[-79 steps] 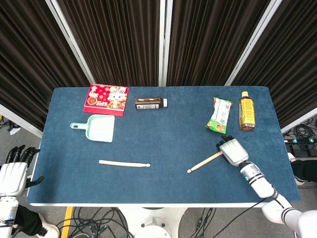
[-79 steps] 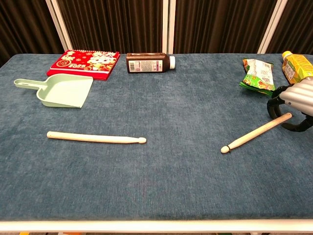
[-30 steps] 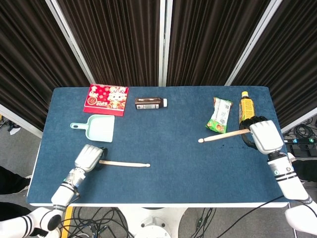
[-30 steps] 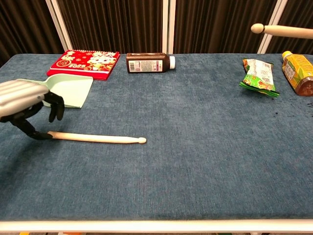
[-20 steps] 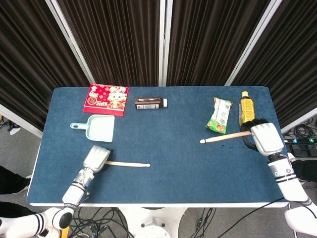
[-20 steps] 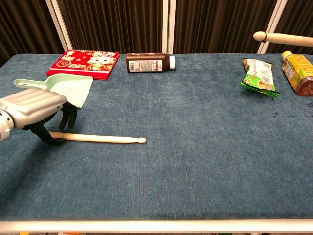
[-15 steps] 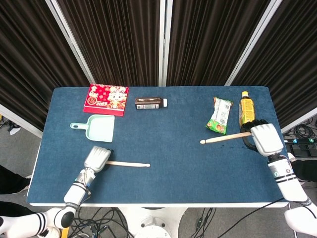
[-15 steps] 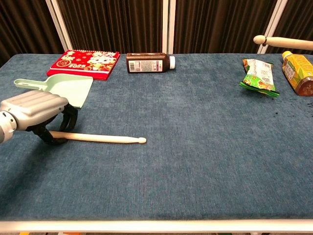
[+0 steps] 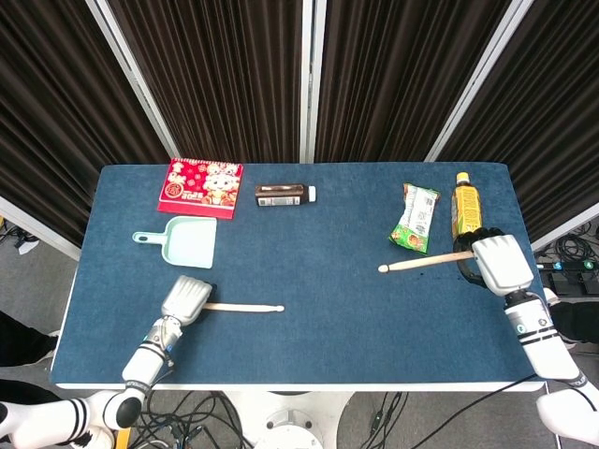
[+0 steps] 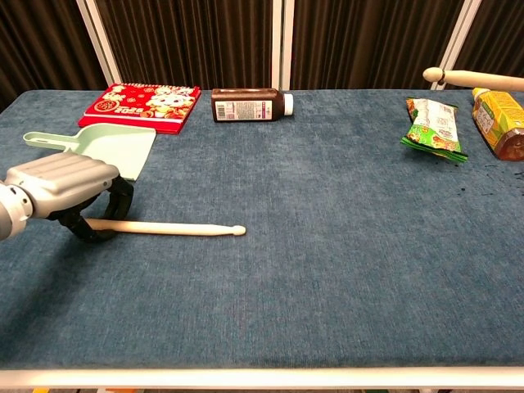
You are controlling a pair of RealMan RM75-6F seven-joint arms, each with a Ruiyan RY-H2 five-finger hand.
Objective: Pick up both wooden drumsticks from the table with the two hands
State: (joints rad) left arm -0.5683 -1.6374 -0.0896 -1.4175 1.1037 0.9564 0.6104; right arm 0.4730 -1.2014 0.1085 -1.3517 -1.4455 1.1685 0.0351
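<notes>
One wooden drumstick [image 9: 245, 307] [image 10: 172, 228] lies level on the blue table [image 9: 318, 318] at the front left. My left hand [image 9: 184, 299] [image 10: 61, 192] has its fingers curled round the stick's butt end and grips it. The other drumstick [image 9: 421, 262] [image 10: 475, 79] is held in the air above the table's right side, tip pointing left. My right hand [image 9: 494, 262] grips its butt end; the chest view shows that stick but not the hand.
A mint dustpan [image 9: 187, 241] [image 10: 106, 150] sits just behind my left hand. At the back lie a red packet [image 9: 200, 186] and a brown bottle [image 9: 284, 195]. A green snack bag [image 9: 415, 218] and a tea bottle [image 9: 465, 208] are close to the raised stick.
My left hand came in from the table's left edge and closed its fingers round the left stick's butt end. My right hand lifted the other stick off the table and holds it nearly still.
</notes>
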